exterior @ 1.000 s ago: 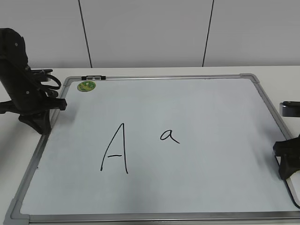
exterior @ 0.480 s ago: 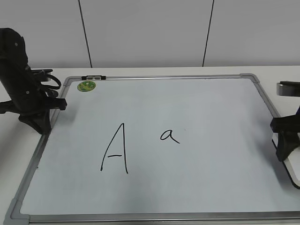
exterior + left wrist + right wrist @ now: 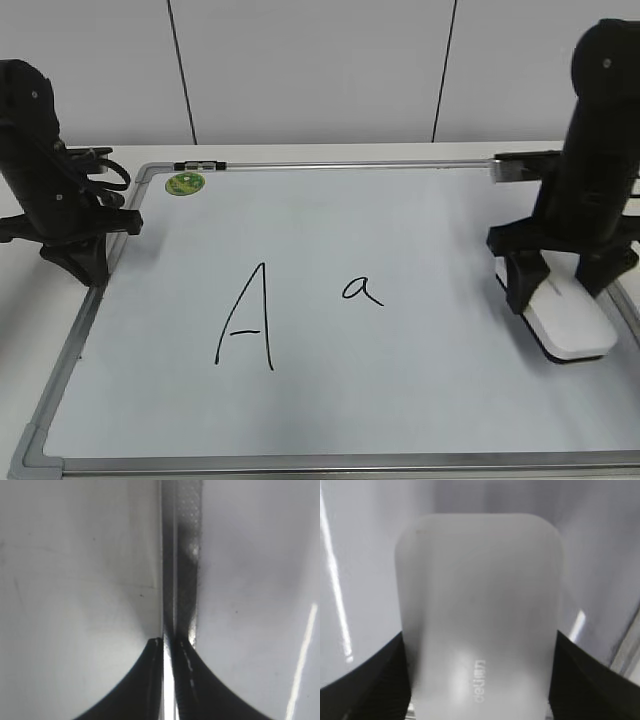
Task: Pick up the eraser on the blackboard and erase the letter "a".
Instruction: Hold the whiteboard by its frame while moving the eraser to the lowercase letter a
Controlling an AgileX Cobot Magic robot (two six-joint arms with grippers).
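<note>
While the right arm stands over the board's right side, the scene reads as follows.
Right tool (image 3: 560, 280): its two black fingers sit pressed against the long sides of the eraser (image 3: 568, 318), gripping it; the right wrist view shows the eraser (image 3: 479, 615) filling the gap between them.
Eraser: white block lying flat on the blackboard (image 3: 330, 225), near its right frame, well apart from the writing.
Letter "a" (image 3: 362, 290): intact, near the board's middle, just right of the tall capital "A" (image 3: 246, 318).
Left tool (image 3: 85, 262): at the board's left frame; in the left wrist view (image 3: 170, 647) the fingertips are drawn together, with only a sliver between them, holding nothing.
Green sticker (image 3: 184, 183): upper left corner of the board.
Bench (image 3: 30, 330): white, carrying the board.
</note>
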